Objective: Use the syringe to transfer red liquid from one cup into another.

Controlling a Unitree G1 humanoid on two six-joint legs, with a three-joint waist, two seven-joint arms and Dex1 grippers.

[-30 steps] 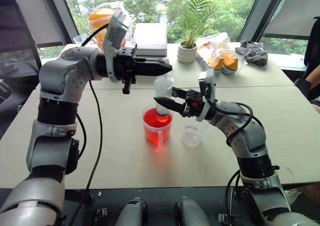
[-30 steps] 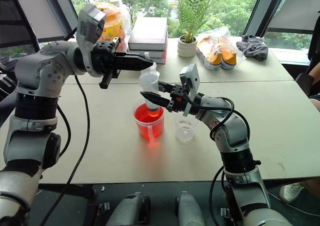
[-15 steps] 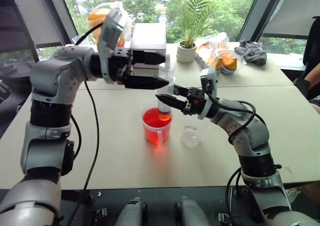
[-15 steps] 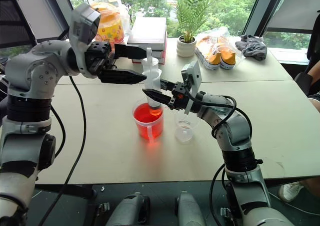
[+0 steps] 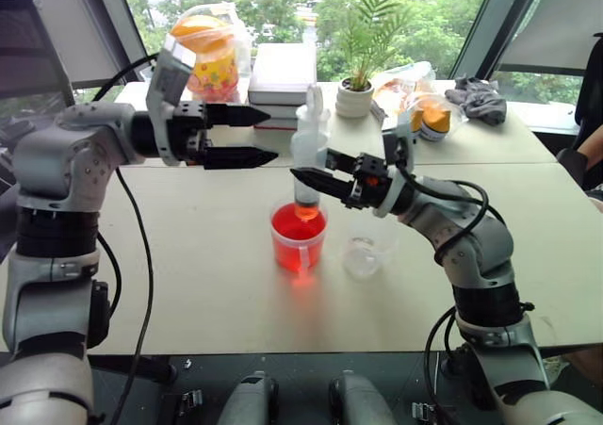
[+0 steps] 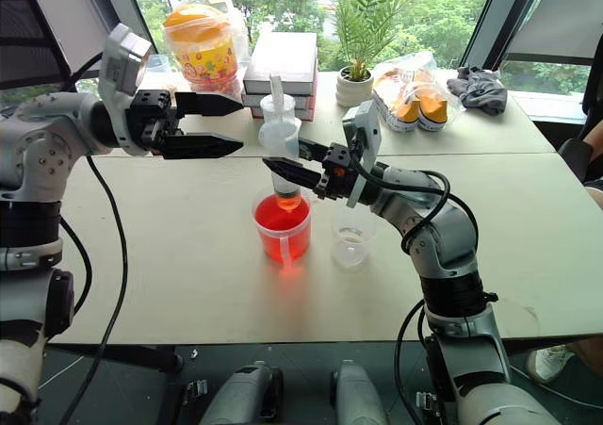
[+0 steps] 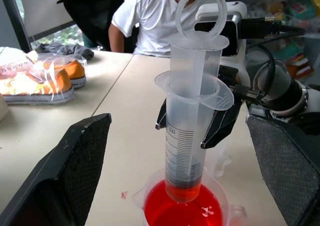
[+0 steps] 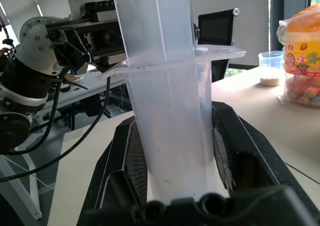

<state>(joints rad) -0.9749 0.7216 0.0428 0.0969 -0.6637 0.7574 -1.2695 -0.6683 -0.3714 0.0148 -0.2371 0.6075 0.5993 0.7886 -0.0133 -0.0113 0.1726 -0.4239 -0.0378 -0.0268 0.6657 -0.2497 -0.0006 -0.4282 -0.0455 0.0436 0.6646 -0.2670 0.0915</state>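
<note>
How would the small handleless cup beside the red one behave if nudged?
The small clear cup looks thin-walled and nearly empty, so probably light and likely to slide or tip. Its low, flared shape may steady it somewhat. It stands near the red-filled handled cup.

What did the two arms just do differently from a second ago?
The left pincer opened off the white plunger and drew back to the robot's left. The right pincer stays shut on the clear plastic syringe, its tip in the handled cup of red liquid. The small clear cup sits unmoved.
</note>
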